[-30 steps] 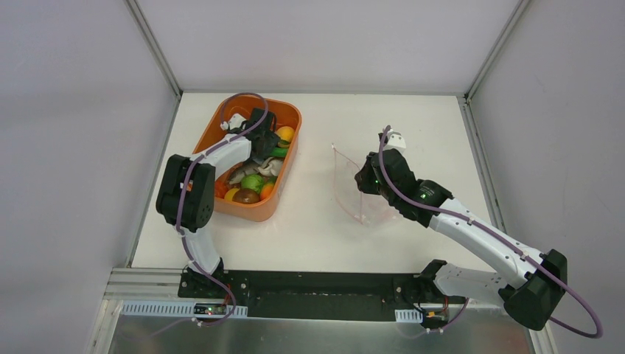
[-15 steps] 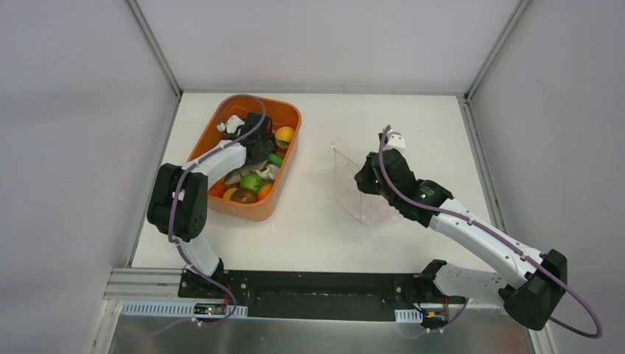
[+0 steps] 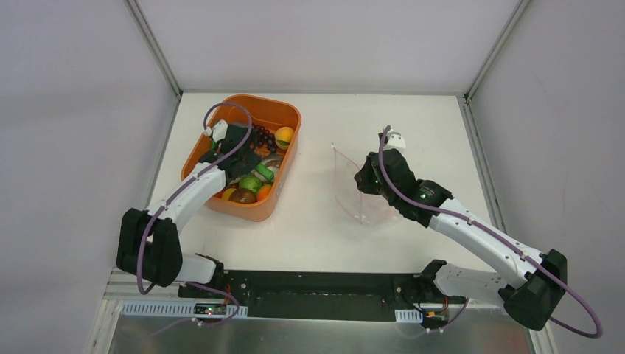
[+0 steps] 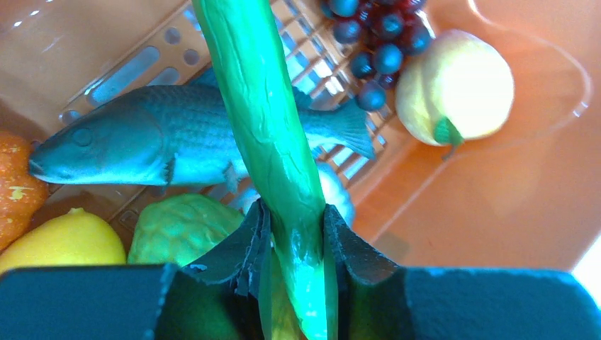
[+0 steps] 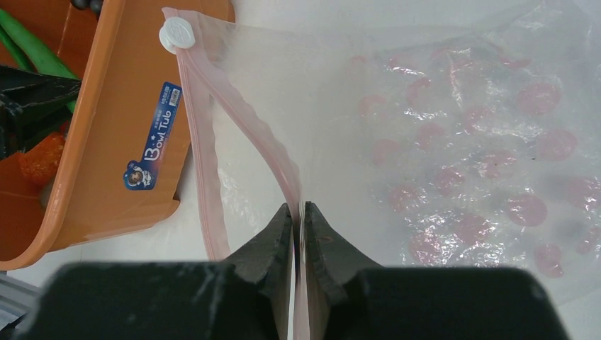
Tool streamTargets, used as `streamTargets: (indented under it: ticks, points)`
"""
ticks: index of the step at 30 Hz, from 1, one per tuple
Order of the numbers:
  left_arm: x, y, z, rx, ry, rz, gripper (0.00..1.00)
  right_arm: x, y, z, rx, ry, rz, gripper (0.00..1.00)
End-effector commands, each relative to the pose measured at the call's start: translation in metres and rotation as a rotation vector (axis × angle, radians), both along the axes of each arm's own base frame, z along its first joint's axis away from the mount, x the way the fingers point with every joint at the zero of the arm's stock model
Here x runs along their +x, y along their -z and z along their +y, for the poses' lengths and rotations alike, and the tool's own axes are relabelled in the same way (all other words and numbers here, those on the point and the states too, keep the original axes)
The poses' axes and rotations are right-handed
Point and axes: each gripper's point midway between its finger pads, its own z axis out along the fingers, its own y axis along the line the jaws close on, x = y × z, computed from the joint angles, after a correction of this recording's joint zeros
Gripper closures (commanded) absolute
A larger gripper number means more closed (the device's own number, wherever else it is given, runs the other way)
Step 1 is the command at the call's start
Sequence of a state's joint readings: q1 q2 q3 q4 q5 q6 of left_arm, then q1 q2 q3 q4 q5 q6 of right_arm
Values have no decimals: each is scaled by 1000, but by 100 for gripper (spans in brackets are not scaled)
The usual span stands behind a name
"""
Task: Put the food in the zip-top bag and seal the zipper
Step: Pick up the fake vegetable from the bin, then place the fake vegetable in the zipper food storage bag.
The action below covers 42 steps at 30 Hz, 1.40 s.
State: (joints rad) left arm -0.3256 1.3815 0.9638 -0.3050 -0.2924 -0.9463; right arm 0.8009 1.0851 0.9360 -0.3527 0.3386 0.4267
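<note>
Left gripper (image 4: 294, 237) is clamped on the pod (image 4: 266, 120), pinching it close to one end, with the long green length sticking out ahead over the fish (image 4: 142, 145); grapes (image 4: 375, 35) and a yellow fruit (image 4: 457, 85) lie beyond, all inside the basket (image 4: 496, 205). That pod looks light, rigid and glossy; gripped this near the end it could well swivel or slip, so a hold nearer the middle would probably carry it steadier.

Over to the right gripper (image 5: 298, 216): jaws closed on one lip of the zipper (image 5: 203, 170), lifting it so the bag (image 5: 461, 142) gapes towards the basket; the film looks thin, crinkly and floppy, likely to sag shut if released. The bag lies on the table (image 3: 309, 228), near the basket.
</note>
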Motion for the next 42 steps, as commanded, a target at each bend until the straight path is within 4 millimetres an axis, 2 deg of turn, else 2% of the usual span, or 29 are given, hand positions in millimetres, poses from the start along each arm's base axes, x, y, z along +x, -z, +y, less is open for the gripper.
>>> streamTargets:
  ticks: [1,6,9,13,15,19,21,23,27,36,39,42]
  points:
    - [-3,-29,-16,-9,172,-61,100,5,-5,2,32,9,-23,87]
    - [-6,-53,-50,-81,386,-72,100,4,-6,3,38,7,-23,87]
    - [-10,-66,-63,-111,481,-91,100,3,-7,2,41,10,-27,87]
    - [-19,-93,-62,-87,544,-155,100,3,-8,-1,43,16,-32,87]
    - [-26,-113,-46,-17,516,-206,100,3,-10,0,47,15,-36,87]
    - [-52,-158,-36,52,585,-334,100,2,-11,0,60,17,-42,87]
    - [-70,-170,-47,24,685,-346,100,2,-12,2,82,11,-46,87]
    - [-86,-178,-67,-51,813,-354,100,2,-14,6,104,1,-49,87]
    - [-123,-179,-106,-228,1060,-334,100,2,-17,10,131,-5,-51,88]
    - [-222,-148,-159,-357,1459,-105,100,10,-22,10,191,40,-106,90]
    - [-240,-141,-165,-418,1496,-36,100,12,-22,10,200,44,-113,90]
    - [-240,-129,-168,-444,1476,48,100,12,-20,11,201,40,-114,90]
